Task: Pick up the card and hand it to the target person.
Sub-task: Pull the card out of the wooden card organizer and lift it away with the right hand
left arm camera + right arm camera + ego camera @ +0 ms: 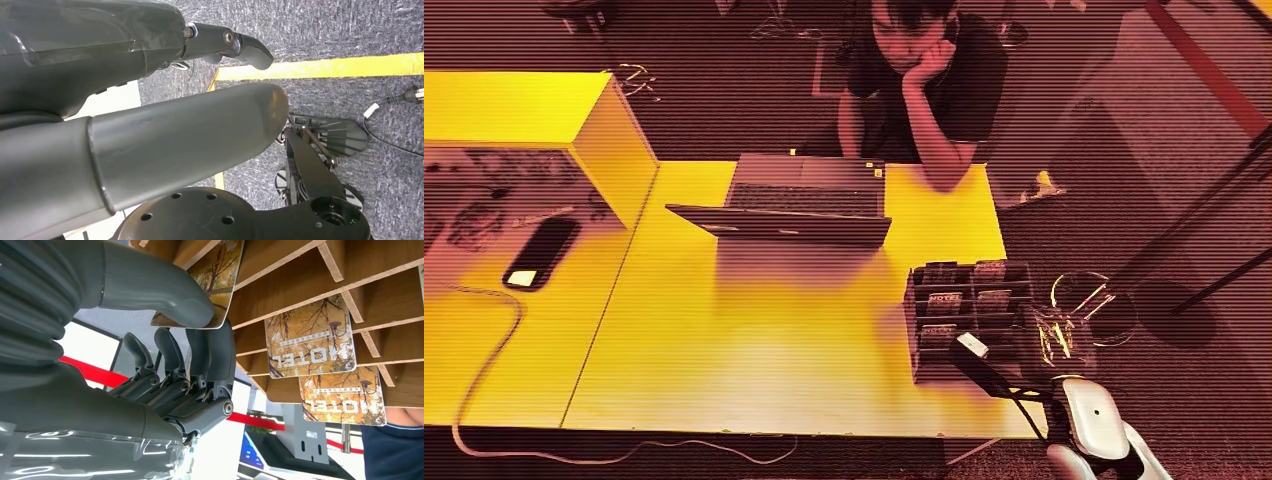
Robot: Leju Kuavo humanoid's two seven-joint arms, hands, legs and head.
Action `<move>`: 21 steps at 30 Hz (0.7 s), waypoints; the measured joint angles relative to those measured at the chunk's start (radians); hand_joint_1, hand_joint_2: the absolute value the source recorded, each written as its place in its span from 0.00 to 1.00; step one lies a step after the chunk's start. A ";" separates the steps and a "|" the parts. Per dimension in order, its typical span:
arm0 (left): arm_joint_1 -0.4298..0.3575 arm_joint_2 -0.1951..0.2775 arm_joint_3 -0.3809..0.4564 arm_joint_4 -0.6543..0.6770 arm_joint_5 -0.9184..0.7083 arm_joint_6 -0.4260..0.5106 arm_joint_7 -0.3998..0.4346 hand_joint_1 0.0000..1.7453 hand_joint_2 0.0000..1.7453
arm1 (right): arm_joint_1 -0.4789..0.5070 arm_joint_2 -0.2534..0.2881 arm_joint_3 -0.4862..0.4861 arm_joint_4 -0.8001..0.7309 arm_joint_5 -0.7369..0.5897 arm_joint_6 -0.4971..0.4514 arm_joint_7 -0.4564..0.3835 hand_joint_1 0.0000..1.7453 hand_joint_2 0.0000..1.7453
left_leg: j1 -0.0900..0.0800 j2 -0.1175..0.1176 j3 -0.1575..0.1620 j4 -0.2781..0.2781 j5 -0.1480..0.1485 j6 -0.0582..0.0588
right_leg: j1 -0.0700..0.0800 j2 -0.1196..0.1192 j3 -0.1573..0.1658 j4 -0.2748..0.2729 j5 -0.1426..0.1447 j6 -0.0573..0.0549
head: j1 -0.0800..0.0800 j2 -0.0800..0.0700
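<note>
- The left hand [150, 125] hangs beside the robot's body over the carpet [325, 30], well apart from the desk [754, 340]. Its thumb and 1 dark finger stand apart with nothing between them, so I judge it slack and empty.
- On the desk, a laptop [799, 200] stands between the rack [969, 320] and the person [929, 85], who leans on an elbow at the far edge.
- The right hand [195, 340] is at the rack near the desk's right corner. Its thumb presses on top of 1 card [220, 275] and the dark fingers [210, 355] curl under it: the card is pinched, still partly in its slot.
- 2 more cards [310, 337], marked HOTEL, sit in slots just beside the fingers.
- To do this step well, I would keep the pinch firm and draw the card straight out along its slot, clear of the dividers, before swinging toward the person.
- Hard to tell: the head view is tinted and striped, and there the card in the fingers is too small to make out. The held card's far end is cut off, so how deep it sits is unclear.
</note>
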 joint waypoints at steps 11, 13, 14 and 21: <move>0.000 0.000 0.000 0.001 0.000 0.000 0.000 0.00 0.00 | 0.000 -0.002 0.000 0.000 0.004 0.003 -0.001 1.00 1.00 | 0.000 0.000 0.000 0.000 0.000 0.000 | 0.000 0.000 0.000 0.000 0.000 0.000 | 0.000 0.000; 0.000 0.000 0.000 0.001 0.001 0.000 0.000 0.00 0.00 | 0.000 -0.003 0.000 -0.001 0.010 0.002 -0.002 1.00 1.00 | 0.000 0.000 0.000 0.000 0.000 0.000 | 0.000 0.000 0.000 0.000 0.000 0.000 | 0.000 0.000; 0.000 0.000 0.000 0.001 0.002 0.000 0.000 0.00 0.00 | 0.000 -0.005 0.000 -0.003 0.015 0.002 -0.002 1.00 1.00 | 0.000 0.000 0.000 0.000 0.000 0.000 | 0.000 0.000 0.000 0.000 0.000 0.000 | 0.000 0.000; 0.000 0.000 0.000 0.004 0.011 0.004 0.003 0.00 0.00 | -0.011 -0.044 -0.023 -0.143 0.035 0.113 0.024 1.00 1.00 | 0.000 0.000 0.000 0.000 0.000 0.000 | 0.000 0.000 0.000 0.000 0.000 0.000 | 0.000 0.000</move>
